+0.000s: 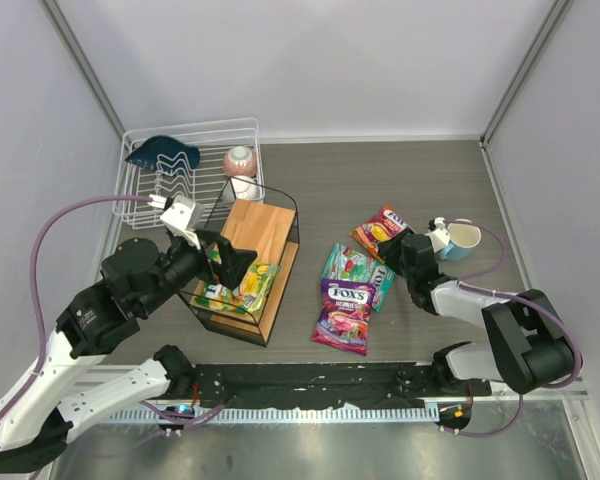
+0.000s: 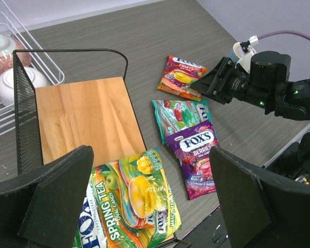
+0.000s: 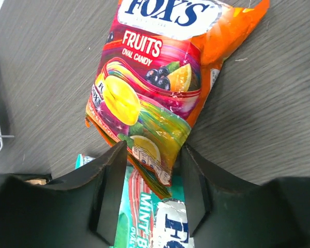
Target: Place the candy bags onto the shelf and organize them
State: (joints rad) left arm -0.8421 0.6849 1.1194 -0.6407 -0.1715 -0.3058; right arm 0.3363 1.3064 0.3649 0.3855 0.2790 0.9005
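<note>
Top view: shelf (image 1: pixel 250 232) is sitting at 9 o'clock of table (image 1: pixel 380 170) centre, with yellow-green bag (image 1: pixel 248 287) lying on its upper board. Left gripper (image 1: pixel 232 262) is hovering over that bag; jaw state isn't reading from here. The other three bags are lying on the table, off the shelf: teal bag (image 1: pixel 358 268) at 3 o'clock of the shelf, purple bag (image 1: pixel 342 315) touching it at 6 o'clock, orange-red bag (image 1: pixel 380 228) at 1 o'clock of the teal. Right gripper (image 1: pixel 398 245) is sitting at the orange-red bag's 5 o'clock corner. White dish rack (image 1: pixel 190 170) is standing at 11 o'clock of the shelf, mug (image 1: pixel 460 240) at 3 o'clock of the orange-red bag. Left wrist view: left gripper (image 2: pixel 151 155) jaws are standing wide apart, gripping nothing. Yellow-green bag (image 2: pixel 132 204) is lying below them, at 6 o'clock on the shelf's upper board (image 2: pixel 82 116). Purple bag (image 2: pixel 196 157) is overlapping the teal bag's (image 2: pixel 175 113) near end. Right gripper (image 2: pixel 204 89) is sitting at 3 o'clock of the orange-red bag (image 2: pixel 180 77). Right wrist view: right gripper (image 3: pixel 154 149) jaws are standing part-way apart, straddling the orange-red bag's (image 3: pixel 150 88) 6 o'clock corner; can't tell if the fingers (image 3: pixel 111 181) are pressing it. The bag is lying flat on the table, with teal bag (image 3: pixel 139 206) showing under that corner.
</note>
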